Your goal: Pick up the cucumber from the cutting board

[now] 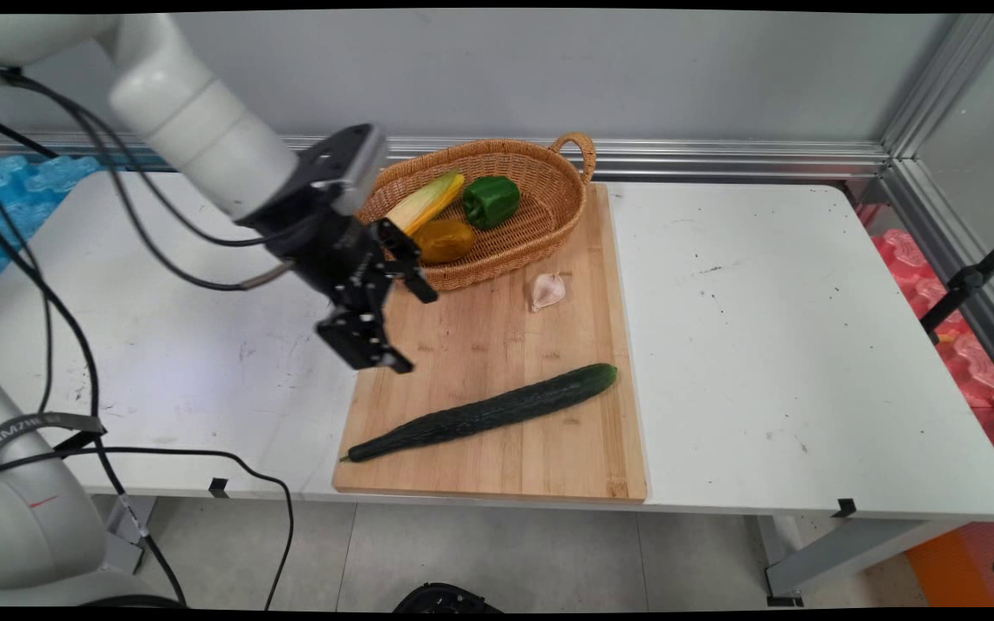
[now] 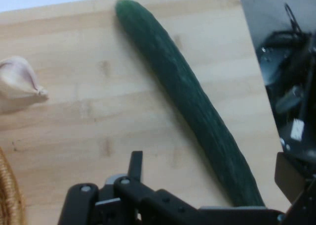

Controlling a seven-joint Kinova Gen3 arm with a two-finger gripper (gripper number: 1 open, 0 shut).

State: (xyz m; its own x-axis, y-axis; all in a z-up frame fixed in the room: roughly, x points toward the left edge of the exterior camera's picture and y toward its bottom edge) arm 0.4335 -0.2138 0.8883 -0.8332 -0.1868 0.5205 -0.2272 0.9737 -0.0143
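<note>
The black gripper (image 1: 406, 297) hangs above the left part of a wooden cutting board (image 1: 540, 431) that lies on the white worktop (image 1: 790, 345), its fingers (image 1: 418, 280) spread wide apart and grasping nothing; one finger points toward the near rim of a woven basket (image 1: 549, 216), the other ends lower down over the board's left edge. The gripper is tilted, and touches neither the board nor the basket as far as the main view shows. A long dark green cucumber (image 1: 488, 412) lies slantwise across the near half of the board, its thin end close to the board's near left corner and its thick end toward the right edge; it is apart from the gripper. In the hand view the cucumber (image 2: 192, 101) runs diagonally across the bare board (image 2: 74, 126), with the gripper's linkage rising from the bottom edge. A garlic clove (image 1: 547, 291) rests on the board just in front of the basket, between the basket and the cucumber; the hand view shows it (image 2: 19, 82) at the left edge. The basket sits on the far end of the board and holds an ear of corn (image 1: 426, 201), a green bell pepper (image 1: 492, 201) and a yellow-orange vegetable (image 1: 445, 240) beside them.
</note>
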